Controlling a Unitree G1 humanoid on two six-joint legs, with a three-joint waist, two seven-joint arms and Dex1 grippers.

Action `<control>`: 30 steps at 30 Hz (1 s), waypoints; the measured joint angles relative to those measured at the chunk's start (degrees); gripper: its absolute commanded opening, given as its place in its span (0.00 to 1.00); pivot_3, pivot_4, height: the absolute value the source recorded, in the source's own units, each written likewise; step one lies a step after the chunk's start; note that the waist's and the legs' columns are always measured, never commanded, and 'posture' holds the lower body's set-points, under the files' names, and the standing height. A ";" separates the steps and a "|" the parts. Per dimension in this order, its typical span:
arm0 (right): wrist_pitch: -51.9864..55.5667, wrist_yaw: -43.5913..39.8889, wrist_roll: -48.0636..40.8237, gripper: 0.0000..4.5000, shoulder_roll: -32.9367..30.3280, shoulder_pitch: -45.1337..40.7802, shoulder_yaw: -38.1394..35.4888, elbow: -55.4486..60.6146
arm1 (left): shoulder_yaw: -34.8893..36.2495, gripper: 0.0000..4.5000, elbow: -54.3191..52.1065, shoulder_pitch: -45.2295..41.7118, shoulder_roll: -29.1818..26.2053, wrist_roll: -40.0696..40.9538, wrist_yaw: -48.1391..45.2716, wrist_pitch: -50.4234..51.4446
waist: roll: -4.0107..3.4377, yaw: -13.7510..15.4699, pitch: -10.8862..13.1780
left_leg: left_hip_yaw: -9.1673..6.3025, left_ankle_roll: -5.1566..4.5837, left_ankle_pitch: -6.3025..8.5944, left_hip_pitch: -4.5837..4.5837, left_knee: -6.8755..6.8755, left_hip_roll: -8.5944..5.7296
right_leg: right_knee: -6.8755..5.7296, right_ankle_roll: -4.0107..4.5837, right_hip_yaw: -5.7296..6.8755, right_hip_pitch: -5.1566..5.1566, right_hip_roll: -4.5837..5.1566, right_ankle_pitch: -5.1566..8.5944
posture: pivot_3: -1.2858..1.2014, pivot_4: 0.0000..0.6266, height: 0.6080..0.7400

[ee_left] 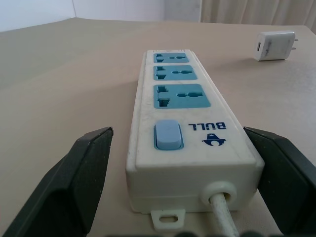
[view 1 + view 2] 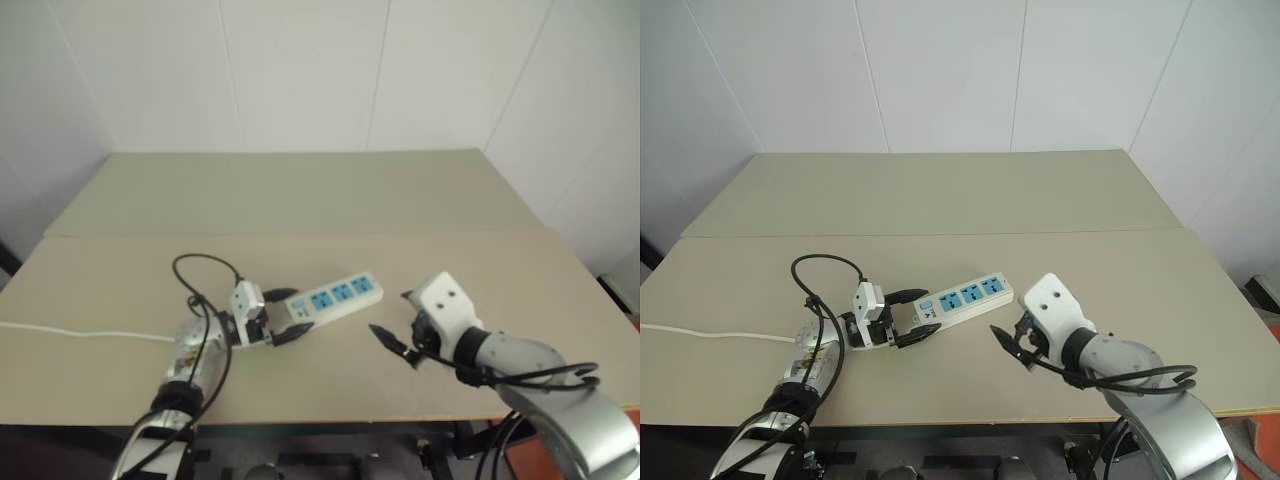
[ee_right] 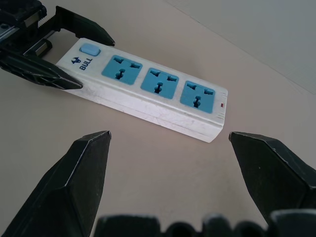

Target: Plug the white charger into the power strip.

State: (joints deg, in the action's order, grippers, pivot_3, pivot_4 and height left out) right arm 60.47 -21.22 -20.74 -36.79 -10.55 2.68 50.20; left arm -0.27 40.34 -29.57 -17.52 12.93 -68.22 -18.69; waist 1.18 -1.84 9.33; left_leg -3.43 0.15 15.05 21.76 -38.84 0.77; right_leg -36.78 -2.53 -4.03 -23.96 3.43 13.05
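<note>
Two grippers, one strip, one charger, all on the tan table [image 2: 300, 200].

Item 1, power strip [image 2: 333, 297]: a long white bar with three blue sockets in a row, lying flat with the sockets facing up. Its switch-and-cord end sits between the fingers of the left gripper [image 2: 283, 322]; the far, socket end points away from that hand and toward the right gripper [image 2: 398, 340]. A thin white cord [image 2: 85, 334] leaves the switch end and trails off past the left arm. Flat and face-up, it likely offers its sockets for a plug pushed in from above.

Item 2, left gripper: fingers spread wide, one on each long side of the strip's switch end, with a visible gap only on the left side in the left wrist view; nothing is clamped. The straddle suggests it is placed to pinch and steady the strip.

Item 3, right gripper: fingers spread wide and empty, hovering just off the strip's far end, aimed at it.

Item 4, white charger [image 1: 275, 45]: a small white cube with two prongs, resting on the table beyond the strip's far end as seen from the left hand, well apart from it. Neither hand holds it, so picking it up remains to be done.
</note>
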 measured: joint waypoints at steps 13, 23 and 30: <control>0.00 0.31 -0.21 1.00 -0.47 0.12 0.00 0.05 | -0.93 0.72 0.26 -0.01 -0.28 -0.65 0.04 -1.04 | -0.02 -0.07 -0.08 | 0.01 0.00 0.00 -0.04 0.01 0.00 | 0.02 -0.01 0.00 0.05 0.00 0.01 | 0.52 0.24 1.00; 13.65 -5.18 -6.99 1.00 -8.09 -6.31 -7.55 0.60 | -2.08 0.72 1.19 -1.12 -1.82 0.27 -7.49 -1.03 | -0.01 -0.15 -0.08 | 0.00 0.00 0.00 0.00 0.00 0.01 | 0.03 0.01 0.00 0.02 0.00 0.00 | 0.52 0.24 1.00; 31.27 -10.70 -14.91 1.00 -19.41 -25.08 -10.20 -11.83 | -4.28 0.72 4.17 -4.13 -2.71 0.38 -14.75 -2.56 | -0.01 -0.08 -0.07 | 0.00 -0.02 0.01 0.18 0.08 0.03 | 0.12 0.05 0.04 -0.12 0.00 0.03 | 0.52 0.24 1.00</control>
State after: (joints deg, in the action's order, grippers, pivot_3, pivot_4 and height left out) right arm 91.75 -31.93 -35.65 -56.19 -35.62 -7.52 38.37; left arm -4.55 44.51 -33.70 -20.23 13.31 -82.97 -21.24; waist 1.17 -1.92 9.26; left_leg -3.43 0.13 15.07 21.94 -38.76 0.80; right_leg -36.66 -2.48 -3.99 -24.08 3.43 13.08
